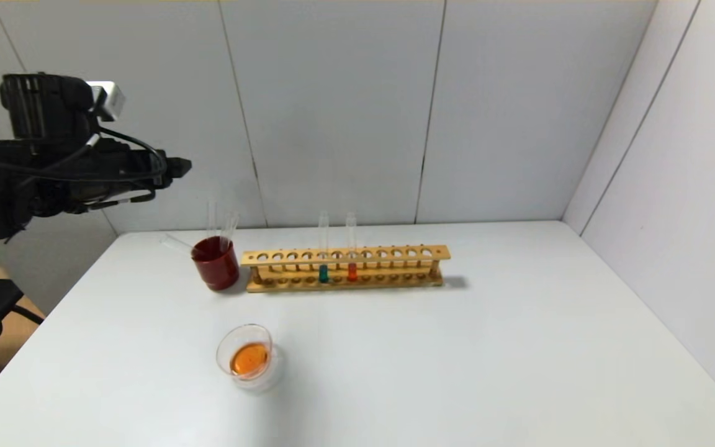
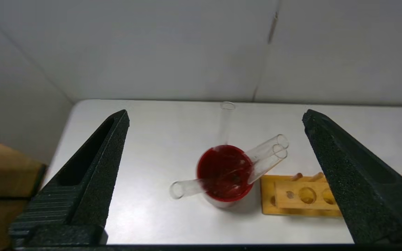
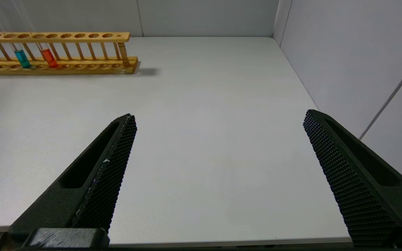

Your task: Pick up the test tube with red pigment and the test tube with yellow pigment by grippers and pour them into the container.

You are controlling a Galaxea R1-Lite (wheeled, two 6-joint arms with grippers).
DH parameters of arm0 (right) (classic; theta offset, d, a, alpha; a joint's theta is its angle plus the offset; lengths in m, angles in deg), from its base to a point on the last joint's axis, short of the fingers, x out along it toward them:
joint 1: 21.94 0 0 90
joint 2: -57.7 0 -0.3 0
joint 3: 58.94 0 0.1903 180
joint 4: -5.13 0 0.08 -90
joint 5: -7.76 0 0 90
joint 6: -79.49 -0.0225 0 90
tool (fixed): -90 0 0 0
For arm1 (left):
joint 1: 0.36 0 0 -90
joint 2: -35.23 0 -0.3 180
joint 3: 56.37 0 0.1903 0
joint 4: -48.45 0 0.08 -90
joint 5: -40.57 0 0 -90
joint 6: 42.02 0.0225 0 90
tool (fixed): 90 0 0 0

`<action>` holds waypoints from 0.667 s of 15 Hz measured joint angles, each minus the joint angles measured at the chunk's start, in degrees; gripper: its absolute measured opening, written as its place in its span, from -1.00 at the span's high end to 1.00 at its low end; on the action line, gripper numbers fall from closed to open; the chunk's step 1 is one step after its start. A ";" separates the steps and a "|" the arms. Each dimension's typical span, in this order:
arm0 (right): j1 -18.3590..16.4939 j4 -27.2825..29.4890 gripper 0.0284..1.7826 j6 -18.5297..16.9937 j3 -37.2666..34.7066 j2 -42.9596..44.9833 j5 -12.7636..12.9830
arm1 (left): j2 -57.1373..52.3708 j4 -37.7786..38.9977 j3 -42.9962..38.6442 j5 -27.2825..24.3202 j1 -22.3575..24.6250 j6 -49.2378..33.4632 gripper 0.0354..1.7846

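The test tube with red pigment stands in the wooden rack, next to a tube of green liquid. Both show in the right wrist view, red and green. No tube with yellow liquid is in view. The container, a clear glass dish, sits near the table's front left and holds orange liquid. My left gripper is raised high at the left, open and empty, above the dark red cup. My right gripper is open and empty over the table's right front; the head view does not show it.
The dark red cup stands at the rack's left end and holds several empty glass tubes that lean outward. Wall panels close the back and right of the white table.
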 joint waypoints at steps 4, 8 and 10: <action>0.00 0.00 -0.96 0.00 0.00 0.00 0.00 | -15.21 0.04 -11.46 7.67 -0.34 1.56 -0.96; 0.00 0.00 -0.96 0.00 0.00 0.00 0.00 | -35.15 -1.49 -26.37 9.37 -0.43 3.71 -0.96; 0.00 0.00 -0.96 0.00 0.00 0.00 0.02 | -46.23 -4.64 -32.72 9.85 -0.45 4.41 -0.96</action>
